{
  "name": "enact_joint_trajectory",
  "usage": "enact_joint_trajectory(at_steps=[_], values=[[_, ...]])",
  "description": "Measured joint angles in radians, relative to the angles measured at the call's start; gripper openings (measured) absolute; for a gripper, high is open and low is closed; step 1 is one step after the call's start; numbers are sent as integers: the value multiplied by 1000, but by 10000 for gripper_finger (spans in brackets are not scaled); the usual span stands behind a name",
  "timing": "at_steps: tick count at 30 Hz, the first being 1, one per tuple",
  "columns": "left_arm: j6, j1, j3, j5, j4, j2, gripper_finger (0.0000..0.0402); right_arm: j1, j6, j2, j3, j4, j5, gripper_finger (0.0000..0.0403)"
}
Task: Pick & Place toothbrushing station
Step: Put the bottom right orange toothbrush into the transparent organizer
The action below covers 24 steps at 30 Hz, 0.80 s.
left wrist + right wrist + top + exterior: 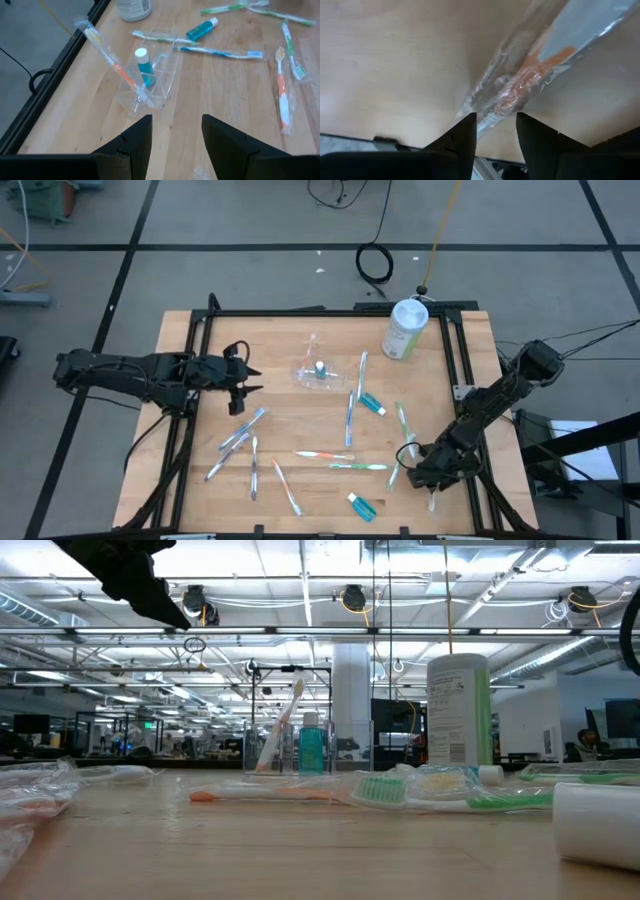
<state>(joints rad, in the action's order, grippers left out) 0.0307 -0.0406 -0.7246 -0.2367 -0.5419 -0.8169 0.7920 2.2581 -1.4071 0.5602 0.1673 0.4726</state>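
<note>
**High view: station near the bench's far edge, both tools unloaded**

I see the toothbrushing station (317,373) on the bench (190,480), its long axis nearly parallel to the far edge. It holds a teal bottle (144,66) and a wrapped toothbrush (112,62) leaning out. My left tool (172,137) faces it, parted, empty. The right wrist view shows my right tool (495,131), fingers apart, over a wrapped orange toothbrush (530,77) near the bench's near right corner.

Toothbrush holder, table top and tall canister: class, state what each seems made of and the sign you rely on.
Toothbrush holder: clear, glossy hard plastic, apparently; the wood shows through its walls.
Table top: light wood, matt; grain and plank seams are visible.
Tall canister: probably plastic or coated card, with a smooth white-and-green printed surface; the look leaves this open.
</note>
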Motion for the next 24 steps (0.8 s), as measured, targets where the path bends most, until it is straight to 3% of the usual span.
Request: enact_joint_trajectory(at_steps=[5, 12, 24], values=[[0, 0, 0, 0, 7, 0, 177, 2, -31, 1, 1, 53, -26, 97], [-11, 0, 0, 0, 18, 0, 177, 3, -180, 11, 1, 61, -59, 12], [-27, 0, 0, 0, 24, 0, 177, 2, -178, 157, 0, 124, -39, 0]])
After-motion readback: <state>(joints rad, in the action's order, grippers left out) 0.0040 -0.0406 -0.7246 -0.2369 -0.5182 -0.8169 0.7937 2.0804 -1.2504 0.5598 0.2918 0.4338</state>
